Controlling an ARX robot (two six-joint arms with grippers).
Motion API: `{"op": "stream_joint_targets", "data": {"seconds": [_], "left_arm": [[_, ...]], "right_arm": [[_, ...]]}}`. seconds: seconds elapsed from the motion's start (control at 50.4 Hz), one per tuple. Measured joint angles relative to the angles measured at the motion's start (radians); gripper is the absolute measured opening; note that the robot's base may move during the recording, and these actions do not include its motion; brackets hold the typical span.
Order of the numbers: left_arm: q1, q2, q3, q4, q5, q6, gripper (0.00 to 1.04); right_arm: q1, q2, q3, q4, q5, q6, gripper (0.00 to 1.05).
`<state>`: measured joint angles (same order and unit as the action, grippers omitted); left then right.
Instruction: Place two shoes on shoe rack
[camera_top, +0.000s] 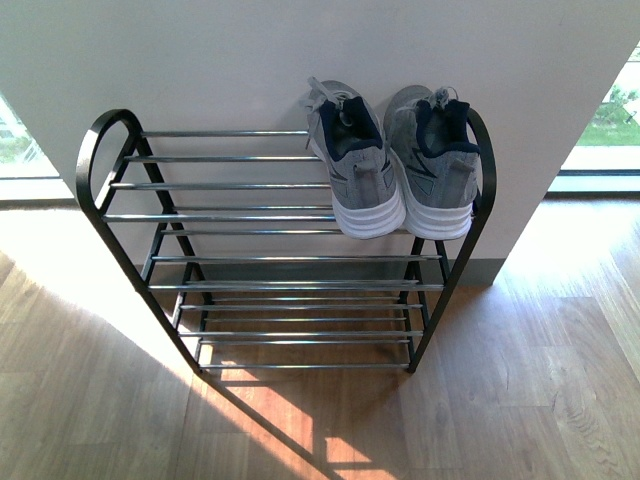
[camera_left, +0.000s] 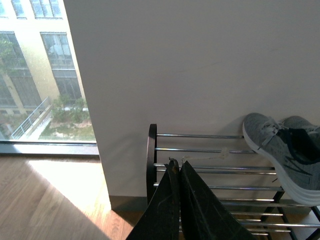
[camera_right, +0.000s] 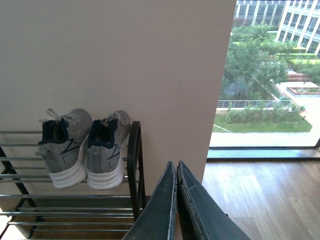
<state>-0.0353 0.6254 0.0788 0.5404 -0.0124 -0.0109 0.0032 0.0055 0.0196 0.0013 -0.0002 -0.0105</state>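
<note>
Two grey knit sneakers with white soles and navy lining, the left one (camera_top: 352, 160) and the right one (camera_top: 433, 160), stand side by side on the top tier of the shoe rack (camera_top: 230, 215) at its right end, heels toward me. They also show in the right wrist view (camera_right: 65, 150) (camera_right: 106, 150) and in the left wrist view (camera_left: 285, 155). My left gripper (camera_left: 176, 162) is shut and empty, off the rack's left end. My right gripper (camera_right: 176, 164) is shut and empty, off the rack's right end. Neither arm shows in the front view. The pale-blue slides are out of view.
The rack (camera_left: 200, 170) (camera_right: 134, 165) stands against a white wall (camera_top: 250, 60) on a wooden floor (camera_top: 520, 400). Floor-to-ceiling windows (camera_right: 270, 75) (camera_left: 40, 75) flank the wall on both sides. The rack's lower tiers hold nothing.
</note>
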Motion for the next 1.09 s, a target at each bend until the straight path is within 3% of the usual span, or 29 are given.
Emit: {"op": "stream_joint_targets", "data": {"seconds": [0.397,0.536,1.013,1.092], "left_arm": [[0.031,-0.203,-0.065,-0.119,0.012,0.001,0.01],[0.031,-0.279,-0.065,-0.194,0.013,0.001,0.01],[0.031,-0.406,-0.065,-0.320,0.012,0.001,0.01],[0.031,-0.422,-0.065,-0.335,0.012,0.001,0.01]], "right_arm": [[0.000,0.000,0.000,0.000,0.000,0.000,0.02],[0.000,0.000,0.000,0.000,0.000,0.000,0.28],[0.000,0.000,0.000,-0.001,0.000,0.000,0.96],[0.000,0.000,0.000,-0.001,0.000,0.000,0.96]]}}
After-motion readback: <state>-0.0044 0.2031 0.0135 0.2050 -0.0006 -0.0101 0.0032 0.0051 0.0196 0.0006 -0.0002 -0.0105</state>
